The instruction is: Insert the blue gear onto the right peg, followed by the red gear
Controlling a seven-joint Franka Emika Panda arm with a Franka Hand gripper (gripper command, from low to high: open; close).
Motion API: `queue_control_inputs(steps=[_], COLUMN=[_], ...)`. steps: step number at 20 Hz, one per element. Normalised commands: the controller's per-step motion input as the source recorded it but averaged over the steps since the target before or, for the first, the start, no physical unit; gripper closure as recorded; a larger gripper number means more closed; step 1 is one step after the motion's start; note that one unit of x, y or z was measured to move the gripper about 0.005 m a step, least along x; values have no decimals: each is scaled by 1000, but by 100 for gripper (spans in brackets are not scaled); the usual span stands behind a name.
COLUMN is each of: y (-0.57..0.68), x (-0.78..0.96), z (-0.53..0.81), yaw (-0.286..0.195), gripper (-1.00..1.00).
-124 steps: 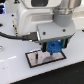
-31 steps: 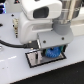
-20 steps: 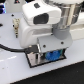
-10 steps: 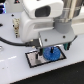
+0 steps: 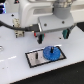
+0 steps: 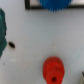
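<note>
Arm has lifted off since earlier; flat bright blue toothed plastic gear (image 5: pixel 51 52) sits on grey black-framed plate (image 5: pixel 35 58). Fingers (image 5: pixel 38 37) spread apart, empty. Small red plastic gear (image 6: pixel 53 71) lies on white worktop (image 5: pixel 15 60).

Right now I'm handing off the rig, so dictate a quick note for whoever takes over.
Gripper: raised above the plate, jaws apart, holding nothing.
Blue gear: lying flat on the grey plate, toward the exterior view's right end, apparently seated on the right peg, the peg's tip showing through the hole.
Red gear: on the white table, seen clearly only in the wrist view, untouched.
Done: blue gear placed.
Left: pick up the red gear and seat it on the left peg.
</note>
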Motion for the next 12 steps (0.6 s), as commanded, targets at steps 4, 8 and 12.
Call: queue_control_inputs(steps=[4,8,12], y=[8,14,-20], x=[-653,-676,-560], z=[-62,-109,-199], yaw=[0,0,0], gripper=[-100,-100,-100])
